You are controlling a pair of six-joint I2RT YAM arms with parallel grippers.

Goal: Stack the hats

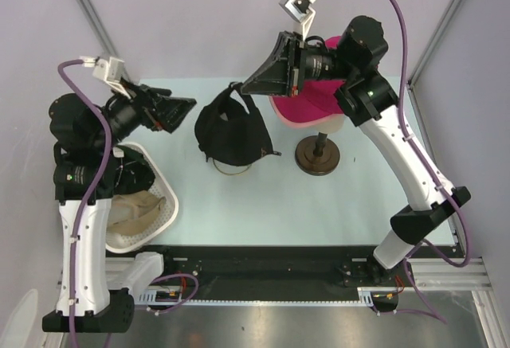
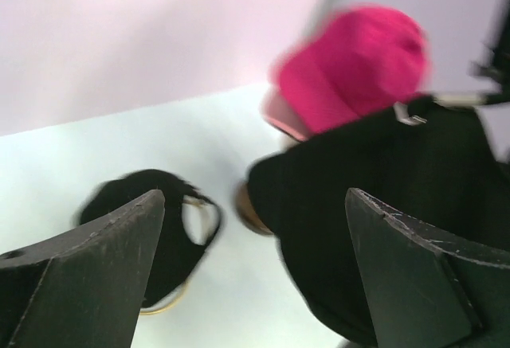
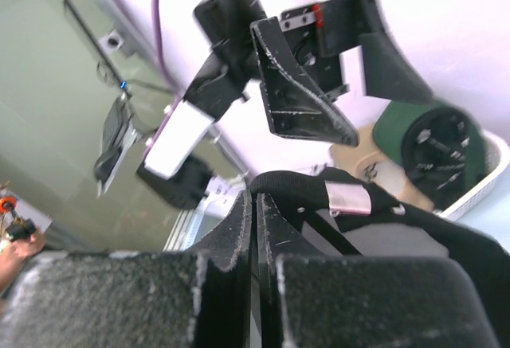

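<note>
My right gripper (image 1: 249,87) is shut on the back strap of the black hat (image 1: 231,131) and holds it hanging over the table's middle. In the right wrist view the gripper (image 3: 255,205) pinches the strap next to a silver buckle (image 3: 348,197). The magenta hat (image 1: 307,103) sits on the mannequin head with a light pink brim (image 1: 280,107) under it. My left gripper (image 1: 187,109) is open and empty, left of the black hat. In the left wrist view the gripper (image 2: 255,197) faces the black hat (image 2: 382,205) and the magenta hat (image 2: 351,69). A dark green hat (image 3: 410,123) and a tan hat (image 1: 137,209) lie in the basket.
The white mesh basket (image 1: 163,217) stands at the near left beside the left arm. The stand's round brown base (image 1: 317,155) is right of the black hat. A dark shape with a gold rim (image 2: 135,220) lies on the table; I cannot tell whether it belongs to the black hat.
</note>
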